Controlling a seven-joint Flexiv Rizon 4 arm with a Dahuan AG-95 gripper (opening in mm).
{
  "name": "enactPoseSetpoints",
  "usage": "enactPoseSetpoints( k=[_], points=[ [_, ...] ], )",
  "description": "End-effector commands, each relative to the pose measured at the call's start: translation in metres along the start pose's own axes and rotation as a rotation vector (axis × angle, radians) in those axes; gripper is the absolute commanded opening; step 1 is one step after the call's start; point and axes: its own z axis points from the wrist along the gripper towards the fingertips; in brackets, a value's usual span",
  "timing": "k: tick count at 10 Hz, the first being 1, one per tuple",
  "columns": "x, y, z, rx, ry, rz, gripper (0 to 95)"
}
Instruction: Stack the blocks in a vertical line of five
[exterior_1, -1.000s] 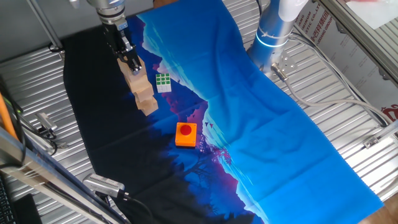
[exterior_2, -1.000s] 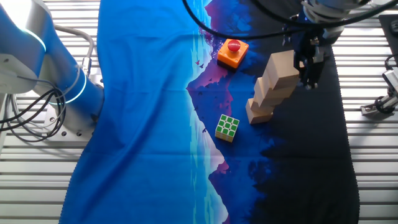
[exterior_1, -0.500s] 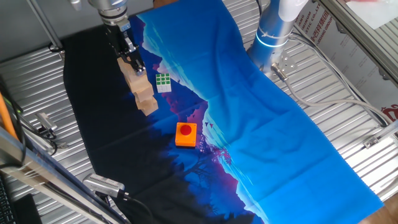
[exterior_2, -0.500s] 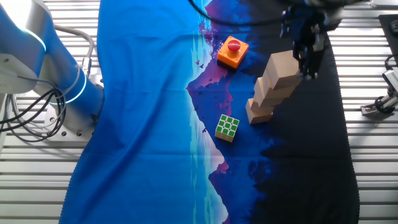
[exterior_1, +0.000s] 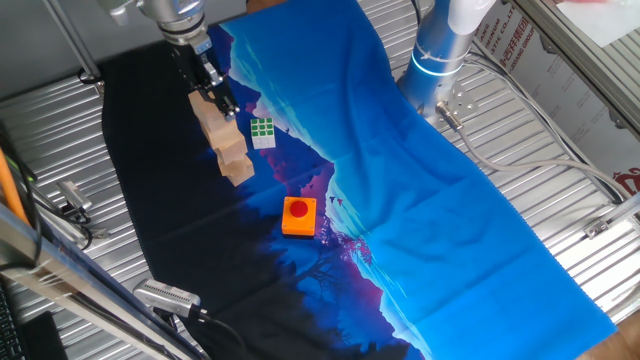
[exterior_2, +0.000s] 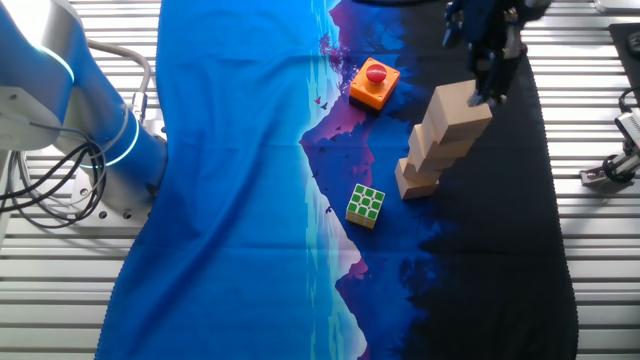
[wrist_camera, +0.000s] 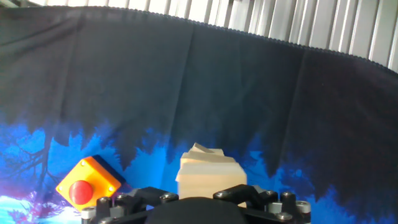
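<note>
**Tower of blocks standing, gripper beside its top**

One fixed view, left to right. Ribbed metal table (exterior_1: 560, 230) under a cloth (exterior_1: 400, 170) printed black at the left and blue at the right. At upper left the gripper (exterior_1: 222, 104) hangs from the arm, its dark fingers against the upper part of the stack of blocks (exterior_1: 226, 145). The stack is plain tan wood, leaning in steps, each cube offset from the one below; the exact count cannot be read here. Just right of the stack lies a green-and-white puzzle cube (exterior_1: 263, 132), apart from it. Further down the cloth sits an orange button box (exterior_1: 299, 216) with a red round button on top, well apart from the stack. At upper right is the white robot base (exterior_1: 445, 45) with a lit blue ring.

The other fixed view, left to right. Robot base at far left, puzzle cube (exterior_2: 366, 205) on the blue-black border, button box (exterior_2: 375, 84) above it, then the stack (exterior_2: 440, 140) on the black part of the cloth. Four cubes show, staggered. The gripper (exterior_2: 490, 90) stands at the right edge of the top cube; whether it touches cannot be told.

Hand view. Button box (wrist_camera: 87, 183) at lower left, top of the stack (wrist_camera: 208, 174) at centre bottom, just above the gripper body. Fingertips are out of frame.

State of the jaws: cannot tell whether spread or pressed together; nothing is seen pinched between them.
</note>
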Motion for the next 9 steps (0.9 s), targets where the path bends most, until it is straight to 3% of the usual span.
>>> enactPoseSetpoints(
  k=[1,5,9],
  points=[
    [0.0,0.002,-0.001,0.0,0.023,0.015,0.0],
    [0.013,0.022,-0.008,0.016,0.03,-0.043,0.0],
    [0.027,0.044,-0.013,0.009,0.026,-0.138,0.0]
  ],
)
